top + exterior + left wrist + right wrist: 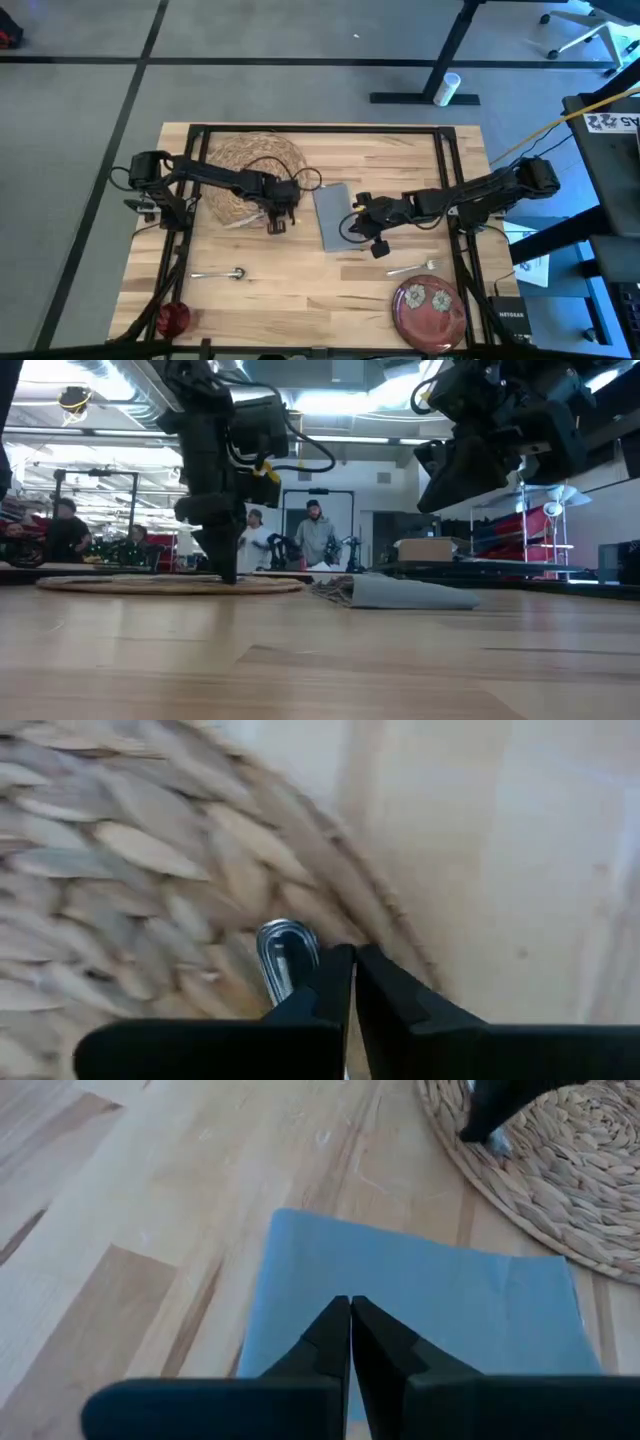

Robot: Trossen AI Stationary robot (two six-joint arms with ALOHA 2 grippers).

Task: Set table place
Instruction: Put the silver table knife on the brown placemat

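Observation:
The round woven mat [250, 165] lies at the table's far left, with a silver piece of cutlery [245, 218] at its near edge. My left gripper [353, 960] is shut and points down at that edge of the mat [130, 850], right beside the cutlery's rounded end [285, 955]. The gray napkin [335, 212] lies flat to the right of the mat. My right gripper [350, 1305] is shut and hangs above the napkin [430, 1300], well clear of the table in the low view [455, 475]. My left gripper comes from above, its shut fingertips [228, 572] down at the mat's near-right edge [390, 920]. The silver cutlery end [285, 955] lies on the mat against the side of one finger. I cannot tell whether the fingers touch it or only the mat.
A spoon [222, 273] and a fork [413, 266] lie on the near half of the table [300, 290]. The dark red plate [430, 305] is at the near right, the red cup [173, 318] at the near left corner. People stand in the room beyond [315, 535].

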